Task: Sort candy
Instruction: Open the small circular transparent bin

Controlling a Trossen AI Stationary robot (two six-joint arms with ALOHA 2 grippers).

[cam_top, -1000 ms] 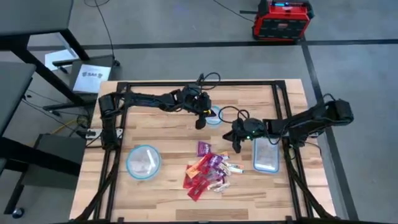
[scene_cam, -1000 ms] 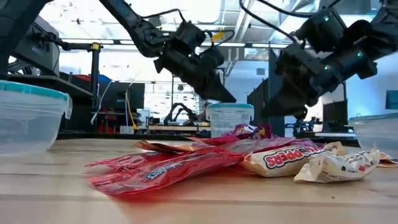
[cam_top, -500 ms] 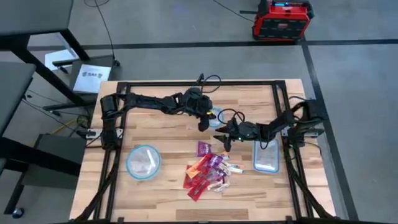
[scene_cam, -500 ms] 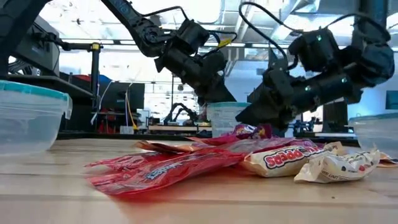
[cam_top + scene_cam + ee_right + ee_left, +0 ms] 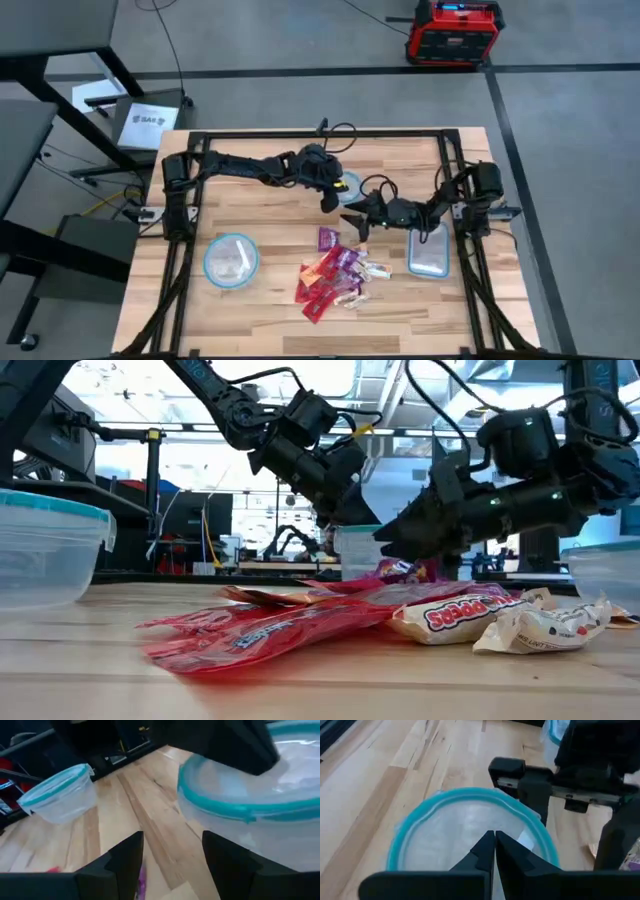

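Large round bowl: sits at lower left of the high view on the worktop, well apart from both arms. It holds something pale; what it is cannot be told.

Left tool: just above centre in the high view, over the small round bowl with the bluish rim. In the left wrist view its fingers are pressed together with nothing seen between them, pointing down into that bowl.

Candy: a loose heap of red, purple, orange and whitish wrappers lying below centre, between the large round bowl and the rectangular tub. The pieces overlap, and none is held by either arm.

Right tool: just right of centre, low over the upper edge of the heap near a purple wrapper. The right wrist view shows its fingers spread wide with nothing held.

Risk, collision: the two tools are close together around the small bowl, so either arm swinging could strike the other or knock the bowl.

Risk, bad pick: since the wrappers overlap, closing on the heap may lift two colours at once or drag neighbours across the worktop.

Risk, slip: flat, slick wrappers probably offer little to pinch, so a shallow grasp may drop the piece.
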